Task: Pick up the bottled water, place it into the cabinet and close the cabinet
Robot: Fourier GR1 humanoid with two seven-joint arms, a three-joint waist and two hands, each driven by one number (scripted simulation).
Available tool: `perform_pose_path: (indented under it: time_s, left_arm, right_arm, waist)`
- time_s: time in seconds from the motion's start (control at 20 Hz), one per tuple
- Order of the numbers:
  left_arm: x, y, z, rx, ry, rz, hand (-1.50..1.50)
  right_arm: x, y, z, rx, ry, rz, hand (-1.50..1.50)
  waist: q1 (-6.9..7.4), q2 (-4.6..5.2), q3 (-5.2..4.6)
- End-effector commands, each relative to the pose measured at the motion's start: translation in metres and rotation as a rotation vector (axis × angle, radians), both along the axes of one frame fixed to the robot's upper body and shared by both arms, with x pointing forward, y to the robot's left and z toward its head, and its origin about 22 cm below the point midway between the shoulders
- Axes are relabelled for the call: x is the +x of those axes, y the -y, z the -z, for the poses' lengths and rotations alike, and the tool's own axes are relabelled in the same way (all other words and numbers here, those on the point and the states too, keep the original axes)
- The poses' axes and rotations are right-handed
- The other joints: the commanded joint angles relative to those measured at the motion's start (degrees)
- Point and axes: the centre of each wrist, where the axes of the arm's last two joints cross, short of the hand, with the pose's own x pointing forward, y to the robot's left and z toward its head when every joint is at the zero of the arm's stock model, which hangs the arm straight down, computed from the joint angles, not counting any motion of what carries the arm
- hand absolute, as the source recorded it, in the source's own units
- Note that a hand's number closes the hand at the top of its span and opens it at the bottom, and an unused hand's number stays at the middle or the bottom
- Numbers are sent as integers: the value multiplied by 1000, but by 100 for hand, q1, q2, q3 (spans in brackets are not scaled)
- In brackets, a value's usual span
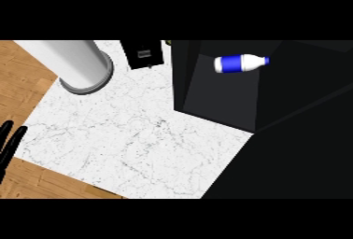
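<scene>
The bottled water (239,63), white with a blue label, lies on its side inside the black cabinet (221,93), cap pointing right. The cabinet's dark door (303,154) stands open, filling the lower right of the head view. My left hand (8,140) shows at the left edge with straight fingers pointing up, resting and holding nothing. My right hand is not visible anywhere in the view.
A tall white cylinder on a grey base (81,63) stands at the back left of the white marble counter (138,135). A small black box (143,53) sits behind, next to the cabinet. Wooden floor (21,74) borders the counter's left side.
</scene>
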Motion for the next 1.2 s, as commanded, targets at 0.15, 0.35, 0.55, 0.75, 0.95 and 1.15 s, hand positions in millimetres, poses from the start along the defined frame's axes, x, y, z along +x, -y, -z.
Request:
perform_pose_path:
  time_s: [0.15, 0.35, 0.55, 0.75, 0.95, 1.15]
  left_arm:
    - [2, -3, -1, 4, -6, 2, -150]
    - [2, -5, 1, -2, -5, -1, -150]
    - [2, -6, 2, 1, -9, 5, -150]
    - [2, -10, 3, 1, -17, -12, -150]
    - [3, -8, 5, -8, -17, -4, -150]
    - [4, -10, 5, -12, -25, -4, -150]
  right_arm:
    - [16, -14, 2, 10, -17, 75, 150]
    - [30, -11, -1, -82, 32, 102, 150]
    - [48, -17, 0, -143, 31, 146, 150]
    - [69, -26, 1, -148, 18, 187, 150]
    - [96, -41, 3, -182, -20, 209, 150]
    - [124, -61, 4, -190, -68, 239, 150]
  waist:
    - [-49, 9, 43]
    - [6, -9, 32]
    - [-25, -40, 39]
    - [-41, -55, 53]
    - [-100, -62, 67]
    - [-167, -88, 102]
